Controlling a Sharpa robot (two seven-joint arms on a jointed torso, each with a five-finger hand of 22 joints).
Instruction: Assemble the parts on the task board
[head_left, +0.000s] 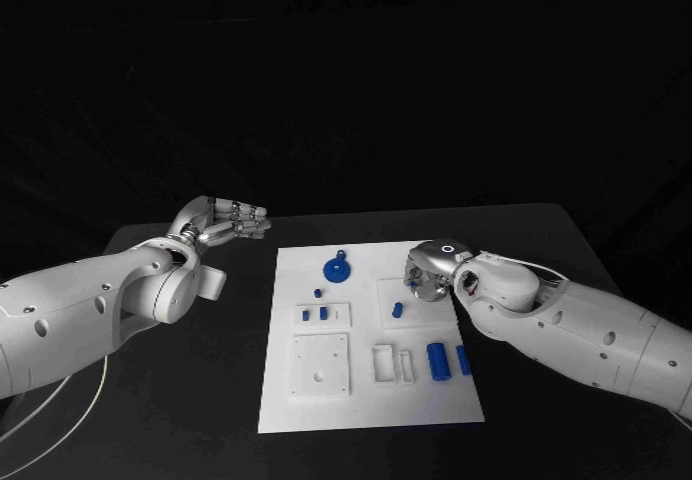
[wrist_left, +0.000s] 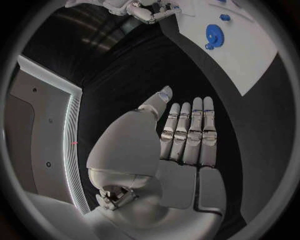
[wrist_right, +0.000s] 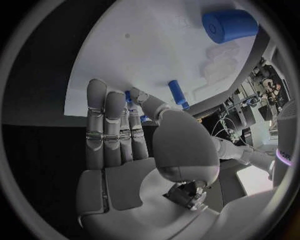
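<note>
The white task board (head_left: 368, 400) is lying flat in the middle of the black table (head_left: 548, 225), its long axis running away from the robot. On its far part a blue gear-shaped part (head_left: 338, 269) is lying flat, with a small blue piece (head_left: 342, 253) just beyond it. Near the board's middle two small blue pegs (head_left: 315, 314) are sitting side by side in a recessed plate, their long axes pointing away from the robot. Toward the near right corner a blue cylinder (head_left: 438, 363) is lying on its side, long axis also running away from the robot, and a slimmer blue bar (head_left: 463, 360) is lying just beside it, parallel. The right hand (head_left: 428, 272) is hovering low over the board's right side, fingers extended toward a small blue part (head_left: 398, 310); from the wrist view its fingers (wrist_right: 105, 120) are lying straight and close together with nothing in the palm, but it is closed. The left hand (head_left: 221, 220) is waiting off the board over the bare table, well apart from the parts, its fingers (wrist_left: 190, 131) stretched out flat and holding nothing.
</note>
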